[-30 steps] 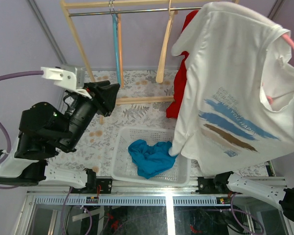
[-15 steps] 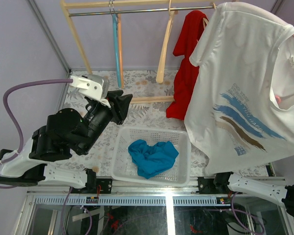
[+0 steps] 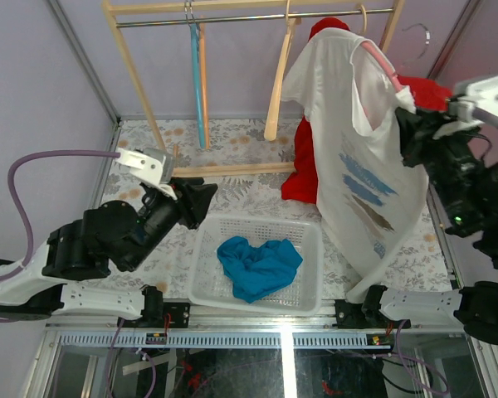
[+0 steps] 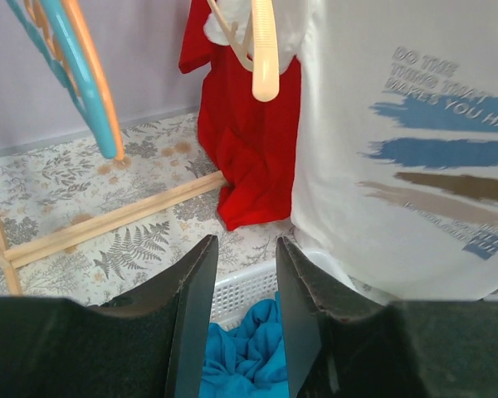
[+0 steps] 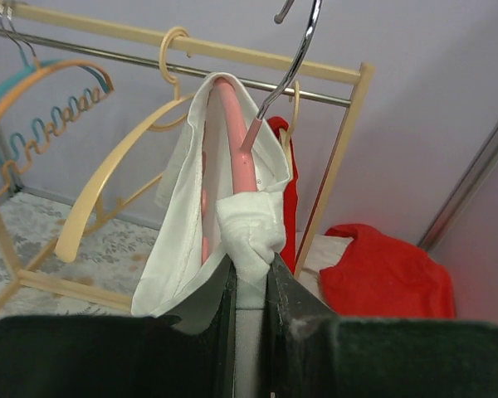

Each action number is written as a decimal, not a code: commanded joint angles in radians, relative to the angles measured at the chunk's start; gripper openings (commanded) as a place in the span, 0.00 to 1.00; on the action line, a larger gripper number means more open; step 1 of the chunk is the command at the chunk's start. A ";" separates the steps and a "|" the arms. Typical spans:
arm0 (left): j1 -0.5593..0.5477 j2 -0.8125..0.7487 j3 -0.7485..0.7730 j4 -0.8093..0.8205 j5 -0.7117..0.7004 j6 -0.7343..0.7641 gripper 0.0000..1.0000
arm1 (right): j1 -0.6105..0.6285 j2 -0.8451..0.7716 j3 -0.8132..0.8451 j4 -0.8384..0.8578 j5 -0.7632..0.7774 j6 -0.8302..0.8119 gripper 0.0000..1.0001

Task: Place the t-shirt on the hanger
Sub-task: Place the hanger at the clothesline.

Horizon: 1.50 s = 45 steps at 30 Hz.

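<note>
Floral counter (image 3: 232,178) under a wooden rack (image 3: 135,70); a white basket (image 3: 201,249) at the near edge holds a blue cloth (image 3: 257,265). Right claw (image 5: 251,278) clamped on a wad of the t-shirt (image 3: 349,166) just below the pink hanger (image 5: 243,166); shirt draped over that hanger, hanging in front of a red garment (image 3: 303,166), wire hook up in the air beside the rack's right post. Left claw (image 4: 246,274) high above the basket's far-left corner, fingers parted, gripping nothing.

Most of the hanger (image 5: 232,141) is buried under the t-shirt (image 5: 178,240), its hook (image 5: 303,50) gets cropped up top, and the red garment (image 3: 303,166) behind is half covered.
</note>
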 commanded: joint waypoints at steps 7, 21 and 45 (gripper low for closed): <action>0.000 -0.075 -0.038 -0.024 0.015 -0.082 0.33 | 0.009 0.250 0.216 0.001 0.169 -0.120 0.00; 0.000 -0.147 -0.122 -0.030 0.036 -0.113 0.32 | -0.261 0.291 0.018 0.014 -0.104 0.079 0.00; 0.000 -0.225 -0.182 -0.025 0.023 -0.114 0.32 | -0.611 0.581 0.331 0.069 -0.661 0.318 0.00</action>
